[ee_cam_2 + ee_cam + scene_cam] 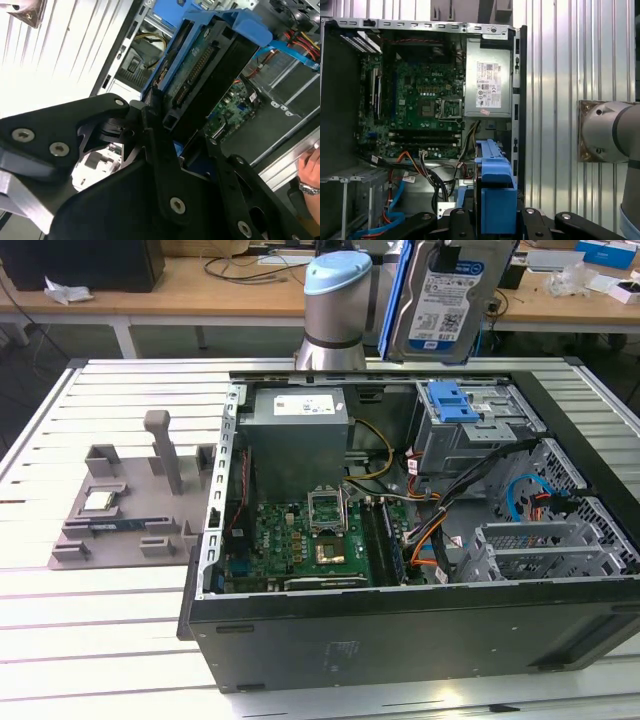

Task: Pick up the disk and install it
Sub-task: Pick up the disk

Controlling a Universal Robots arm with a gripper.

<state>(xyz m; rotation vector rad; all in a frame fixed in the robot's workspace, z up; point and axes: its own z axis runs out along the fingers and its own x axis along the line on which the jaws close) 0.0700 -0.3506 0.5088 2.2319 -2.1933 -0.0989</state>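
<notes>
The jaws pinch the disk [447,300] above the open computer case [400,635], its drive cage [478,430] and cables [437,532] below.

Metal disk [450,302], plastic bracket [495,202]; matt metal case [400,645]

No print but "DELL" on the circuit board shows clearly enough for me to read it out. The disk [440,300], a flat silver hard drive framed in blue plastic and clamped in my pincer [495,219], carries a white-and-blue label with rows of small dark print, turned toward the exterior view. Inside the open black computer case [400,640], the grey metal power supply box [489,60] bears a white sticker [488,91] of fine print and small marks. In the exterior view this sticker lies on the box's upper face. The green circuit board [410,95] has short white lettering [426,76] printed beside its square silver socket [449,107].
</notes>
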